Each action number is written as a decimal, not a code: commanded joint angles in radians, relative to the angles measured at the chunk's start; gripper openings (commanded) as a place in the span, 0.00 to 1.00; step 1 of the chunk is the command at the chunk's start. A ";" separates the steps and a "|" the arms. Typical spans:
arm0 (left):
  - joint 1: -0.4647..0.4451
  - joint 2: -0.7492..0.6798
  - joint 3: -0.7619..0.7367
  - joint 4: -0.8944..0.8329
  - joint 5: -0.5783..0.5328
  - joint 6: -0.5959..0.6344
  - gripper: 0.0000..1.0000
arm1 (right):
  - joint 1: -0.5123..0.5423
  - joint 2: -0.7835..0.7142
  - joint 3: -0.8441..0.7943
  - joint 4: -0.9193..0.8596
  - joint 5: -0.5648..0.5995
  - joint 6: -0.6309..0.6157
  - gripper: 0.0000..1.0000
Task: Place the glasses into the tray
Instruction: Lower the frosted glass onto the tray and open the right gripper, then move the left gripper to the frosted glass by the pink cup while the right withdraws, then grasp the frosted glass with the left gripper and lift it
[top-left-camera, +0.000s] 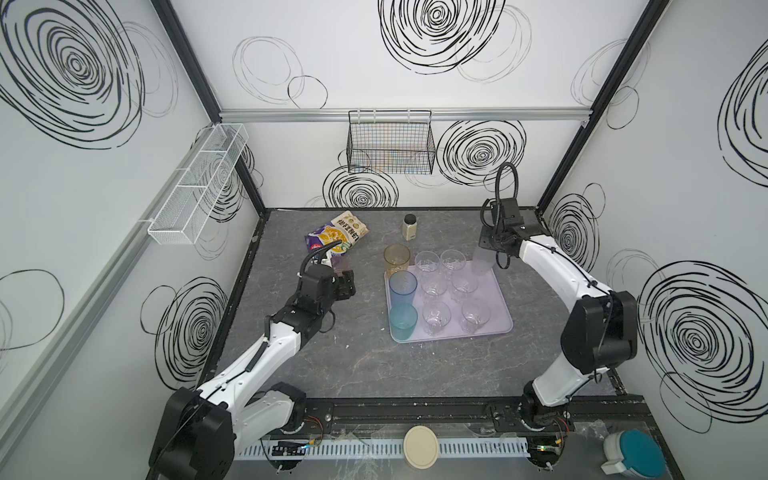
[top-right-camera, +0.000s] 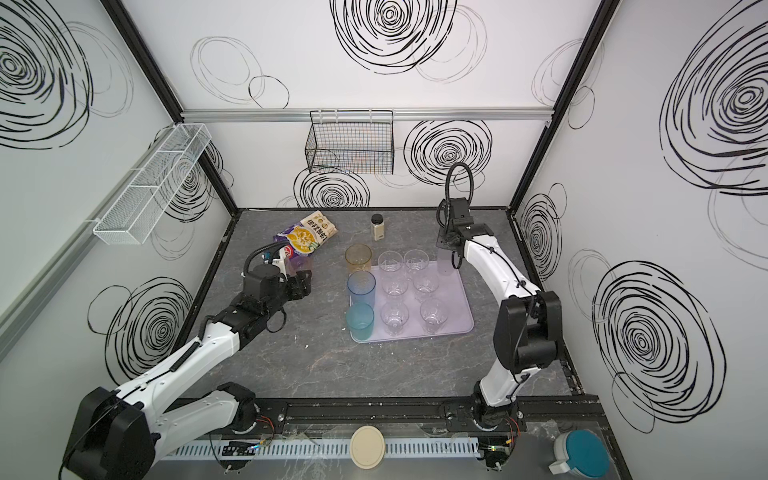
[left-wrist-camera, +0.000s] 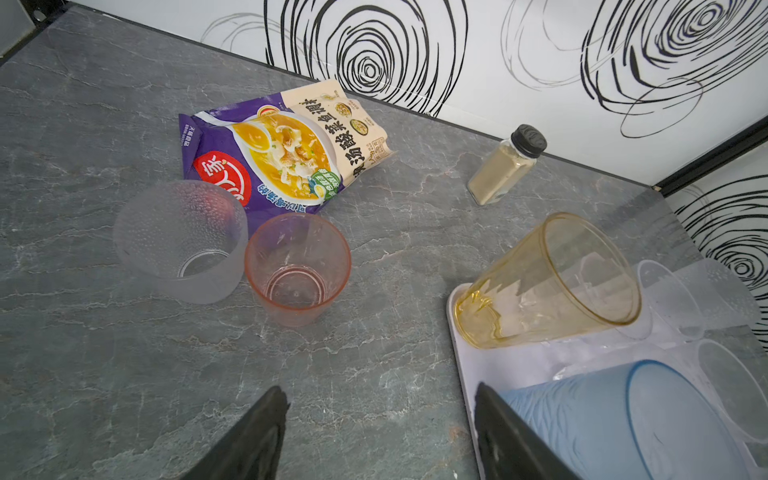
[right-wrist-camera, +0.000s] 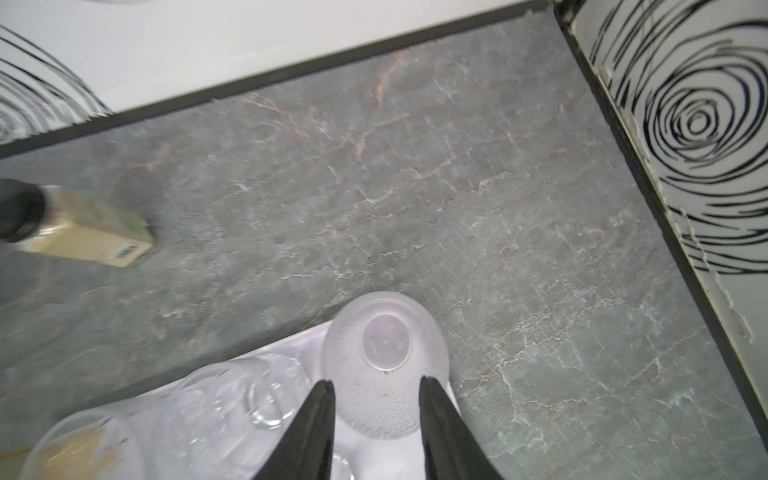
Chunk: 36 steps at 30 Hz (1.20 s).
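Note:
The lavender tray (top-left-camera: 498, 297) holds an amber glass (top-left-camera: 397, 259), a blue glass (top-left-camera: 402, 289), a teal glass (top-left-camera: 403, 322) and several short clear glasses (top-left-camera: 436, 318). A frosted glass (right-wrist-camera: 384, 357) stands upright on the tray's far right corner. My right gripper (right-wrist-camera: 377, 386) hangs just above its rim, open, gripping nothing. Left of the tray, a pink glass (left-wrist-camera: 297, 270) and another frosted glass (left-wrist-camera: 180, 241) stand on the table. My left gripper (left-wrist-camera: 380, 397) hovers open and empty over bare table beside the tray's left rim (left-wrist-camera: 457, 332).
A soup packet (left-wrist-camera: 282, 153) lies behind the two loose glasses. A black-capped jar (left-wrist-camera: 505, 166) stands near the back wall. A black wire basket (top-left-camera: 390, 145) and a white mesh basket (top-left-camera: 199, 183) hang on the walls. A beige lid (top-left-camera: 419, 446) lies at the front rail.

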<state>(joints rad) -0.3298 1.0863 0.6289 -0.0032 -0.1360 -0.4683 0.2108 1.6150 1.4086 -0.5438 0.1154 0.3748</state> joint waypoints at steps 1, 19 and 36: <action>0.036 0.014 0.060 0.017 0.011 0.015 0.75 | 0.046 -0.086 -0.036 0.037 -0.024 -0.027 0.40; 0.345 0.258 0.252 -0.085 0.014 0.088 0.67 | 0.259 -0.259 -0.298 0.203 -0.132 0.006 0.40; 0.358 0.486 0.321 -0.071 -0.103 0.108 0.55 | 0.259 -0.346 -0.399 0.261 -0.155 0.021 0.41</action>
<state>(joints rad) 0.0200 1.5475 0.9295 -0.1051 -0.1883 -0.3725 0.4656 1.3010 1.0248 -0.3122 -0.0383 0.3817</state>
